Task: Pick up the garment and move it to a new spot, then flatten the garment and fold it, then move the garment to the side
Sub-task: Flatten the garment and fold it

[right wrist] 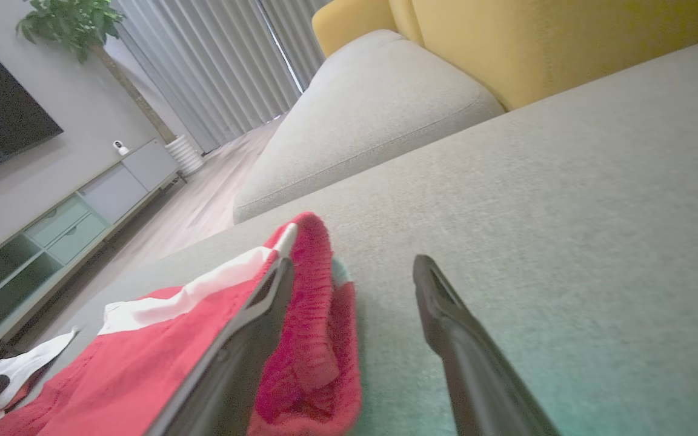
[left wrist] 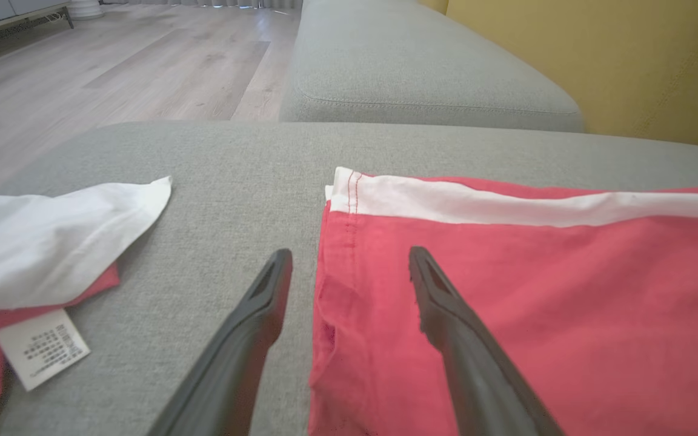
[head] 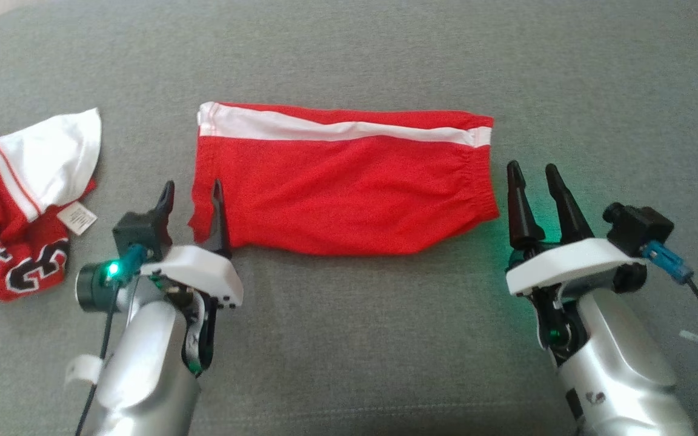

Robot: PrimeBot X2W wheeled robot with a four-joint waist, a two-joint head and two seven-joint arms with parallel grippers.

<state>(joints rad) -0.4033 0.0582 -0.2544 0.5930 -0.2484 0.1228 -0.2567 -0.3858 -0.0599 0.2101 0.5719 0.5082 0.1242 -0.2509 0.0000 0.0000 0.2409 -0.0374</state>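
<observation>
**Jersey**: red and white, crumpled, by the left edge of the seat. A white label is turned out. Judged not the piece in hand.

**Left claw**: fingers well apart, holding nothing. It straddles the left end of the shorts, at the corner toward the seat's near edge. One finger is over bare seat, the other over red cloth. Whether it touches the cloth cannot be told.

**Shorts**: red, with a white stripe along the far side and a gathered waistband at the right end. They lie flat and smooth at mid-seat, well apart from the jersey.

**Right claw**: fingers apart, as wide as the left pair, and empty. It sits just beside the waistband's near corner. In the right wrist view one finger lies against the waistband, the other over bare seat.

**Step in hand, judged**: taking both near corners for a fold toward the seat's far edge. To do it well:
- Each claw pinches every layer at its corner.
- Both close together and lift level.
- The near side is laid along the stripe without dragging the cloth askew.
</observation>
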